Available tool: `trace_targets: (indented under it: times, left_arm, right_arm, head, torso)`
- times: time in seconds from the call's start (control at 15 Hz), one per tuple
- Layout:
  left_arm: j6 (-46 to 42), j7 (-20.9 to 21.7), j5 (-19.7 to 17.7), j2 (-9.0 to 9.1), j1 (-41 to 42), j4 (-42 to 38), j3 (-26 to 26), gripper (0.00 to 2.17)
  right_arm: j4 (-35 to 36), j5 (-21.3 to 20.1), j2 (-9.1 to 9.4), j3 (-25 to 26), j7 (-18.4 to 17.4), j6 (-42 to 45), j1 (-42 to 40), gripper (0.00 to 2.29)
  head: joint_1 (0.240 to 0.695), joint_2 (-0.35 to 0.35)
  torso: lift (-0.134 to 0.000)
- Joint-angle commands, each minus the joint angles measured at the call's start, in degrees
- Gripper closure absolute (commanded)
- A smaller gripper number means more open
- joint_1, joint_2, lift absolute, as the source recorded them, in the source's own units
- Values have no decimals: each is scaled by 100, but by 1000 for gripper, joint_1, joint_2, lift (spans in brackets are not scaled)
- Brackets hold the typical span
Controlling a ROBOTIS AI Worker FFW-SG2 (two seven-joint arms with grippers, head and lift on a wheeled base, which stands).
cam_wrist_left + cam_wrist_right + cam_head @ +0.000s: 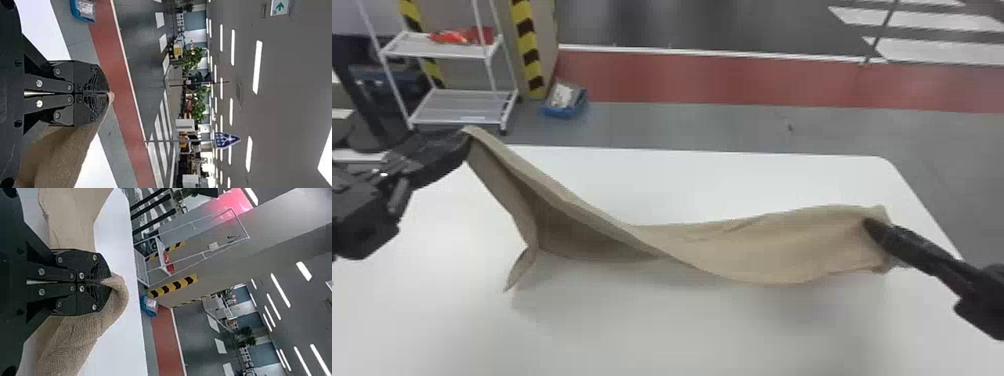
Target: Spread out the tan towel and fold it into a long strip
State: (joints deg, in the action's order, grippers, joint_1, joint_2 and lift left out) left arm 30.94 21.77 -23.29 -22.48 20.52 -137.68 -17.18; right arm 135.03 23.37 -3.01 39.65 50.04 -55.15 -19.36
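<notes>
The towel (782, 245) is showing tan, the table (682, 182) is showing white, and 2 strips (524, 30) at upper left are alternating yellow and black.

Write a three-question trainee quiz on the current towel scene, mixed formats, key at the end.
1. True or false: the left gripper and the right gripper are both shut on the tan towel.
2. Multiple choice: how is the towel arranged? a) rolled in a ball; b) spanning between the two grippers; c) folded into a flat square.
3. Fill in the color: the table has a ____ top.

Key: 1 true; 2 b; 3 white.
</notes>
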Motion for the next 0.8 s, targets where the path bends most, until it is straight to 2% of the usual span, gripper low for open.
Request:
trace_targets:
  times: [0.0, 0.13, 0.2, 0.27, 0.4, 0.53, 0.6, 0.67, 0.73]
  left_arm:
    - [13, -24, 9, -2, -48, 31, -58, 1706]
    - [13, -32, 123, 25, -277, 250, 162, 1706]
    - [13, -15, 158, 42, -373, 374, 303, 1706]
    - [-4, 3, 202, 51, -444, 479, 417, 1706]
    - [-4, 3, 378, 51, -611, 716, 637, 1706]
    - [-4, -6, 439, 60, -751, 936, 795, 1706]
    - [-4, -6, 448, 69, -751, 962, 830, 1706]
    - [-4, -6, 492, 78, -795, 1024, 909, 1706]
    - [-4, 3, 545, 104, -830, 1085, 962, 1706]
  right_arm:
    - [-257, 45, -69, 201, -381, -967, 477, 1771]
    - [-1444, -492, -350, -283, -777, -1336, 1242, 1757]
    - [-2007, -834, -403, -546, -856, -1336, 1523, 1757]
    - [-2507, -1098, -376, -792, -900, -1090, 1743, 1757]
    - [-3237, -1098, -367, -986, -1146, -545, 2042, 1757]
    - [-4133, -1098, -411, -968, -1260, -352, 2587, 1754]
    - [-4397, -1098, -420, -942, -1313, -317, 2762, 1642]
    - [-4722, -1089, -438, -898, -1480, 0, 2894, 1207]
    - [-5021, -1098, -482, -898, -1735, 404, 2982, 606]
  head:
    - [695, -93]
    - [695, -104]
    - [695, -112]
    - [695, -127]
    - [695, -130]
    - [695, -130]
    - [695, -130]
    - [695, -131]
    - [695, -135]
  torso:
    - [-124]
    - [-124]
    - [-124]
    - [-124]
    - [-124]
    - [-124]
    - [-124]
    - [-124]
    - [-124]
